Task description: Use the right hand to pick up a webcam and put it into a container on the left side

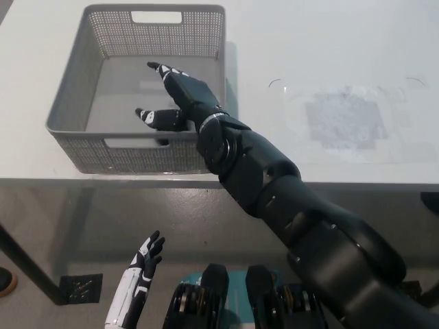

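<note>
My black right hand [180,96] reaches over the inside of the grey mesh basket [67,103] at the table's left. Its fingers are spread apart and nothing is held between them. Just under the thumb, against the basket's near wall, lies a small dark shape [162,140]. It may be the webcam, but most of it is hidden by the wall and the hand. My white left hand [142,269] rests at the lower left, below the table edge, with its fingers apart.
The basket stands on a white table [309,41], close to its front edge [137,179]. A greyish scuffed patch [343,120] marks the tabletop to the right. Floor shows below the table edge.
</note>
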`<state>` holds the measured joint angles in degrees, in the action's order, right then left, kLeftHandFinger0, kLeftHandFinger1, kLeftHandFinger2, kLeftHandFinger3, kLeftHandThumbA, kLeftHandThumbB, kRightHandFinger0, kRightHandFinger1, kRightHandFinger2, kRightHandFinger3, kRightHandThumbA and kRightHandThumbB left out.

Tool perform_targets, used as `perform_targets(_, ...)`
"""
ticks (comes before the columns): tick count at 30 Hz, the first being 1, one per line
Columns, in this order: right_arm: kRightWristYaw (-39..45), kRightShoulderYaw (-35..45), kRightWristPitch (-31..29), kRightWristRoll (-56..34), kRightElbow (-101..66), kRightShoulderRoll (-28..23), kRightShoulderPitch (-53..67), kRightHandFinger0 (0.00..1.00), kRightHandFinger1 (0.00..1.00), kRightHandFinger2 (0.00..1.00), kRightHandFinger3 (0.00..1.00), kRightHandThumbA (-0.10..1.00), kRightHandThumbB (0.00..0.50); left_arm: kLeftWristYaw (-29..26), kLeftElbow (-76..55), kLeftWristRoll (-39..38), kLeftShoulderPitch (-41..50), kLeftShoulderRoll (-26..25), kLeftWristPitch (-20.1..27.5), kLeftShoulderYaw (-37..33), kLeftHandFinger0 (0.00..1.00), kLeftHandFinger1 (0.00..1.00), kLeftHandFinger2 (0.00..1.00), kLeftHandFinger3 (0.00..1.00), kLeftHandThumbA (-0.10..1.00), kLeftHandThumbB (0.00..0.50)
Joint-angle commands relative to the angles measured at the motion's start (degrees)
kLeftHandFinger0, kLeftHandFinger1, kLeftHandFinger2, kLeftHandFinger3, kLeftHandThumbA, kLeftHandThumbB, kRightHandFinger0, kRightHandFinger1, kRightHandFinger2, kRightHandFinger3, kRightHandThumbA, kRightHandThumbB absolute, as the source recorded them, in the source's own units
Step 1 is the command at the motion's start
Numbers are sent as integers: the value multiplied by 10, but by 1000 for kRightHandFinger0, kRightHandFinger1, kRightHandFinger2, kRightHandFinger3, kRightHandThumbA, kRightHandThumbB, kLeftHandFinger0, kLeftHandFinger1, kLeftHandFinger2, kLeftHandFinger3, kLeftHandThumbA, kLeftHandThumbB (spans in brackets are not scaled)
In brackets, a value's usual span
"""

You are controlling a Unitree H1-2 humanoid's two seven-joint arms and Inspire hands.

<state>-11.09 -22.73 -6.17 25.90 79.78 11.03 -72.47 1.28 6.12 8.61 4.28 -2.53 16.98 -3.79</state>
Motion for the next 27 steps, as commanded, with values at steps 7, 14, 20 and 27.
perform_targets(7,32,48,-25,-42,-114,-39,-48,1000,1000,1000,1000,1000,435,2,-13,5,-5,-5,7,-7,1000,1000,1000,1000,1000,69)
perform_targets(14,77,115,-5,-88,-305,-91,-48,1000,1000,1000,1000,1000,439,3,-2,-2,-8,-9,18,-6,1000,1000,1000,1000,1000,81)
perform_targets(20,105,176,70,-135,-500,-125,-23,1000,1000,1000,1000,1000,448,3,-6,3,-5,-9,11,-7,1000,1000,1000,1000,1000,64)
perform_targets(27,125,229,117,-181,-727,-165,64,1000,1000,1000,1000,1000,391,0,-7,5,-1,-10,10,-4,1000,1000,1000,1000,1000,68)
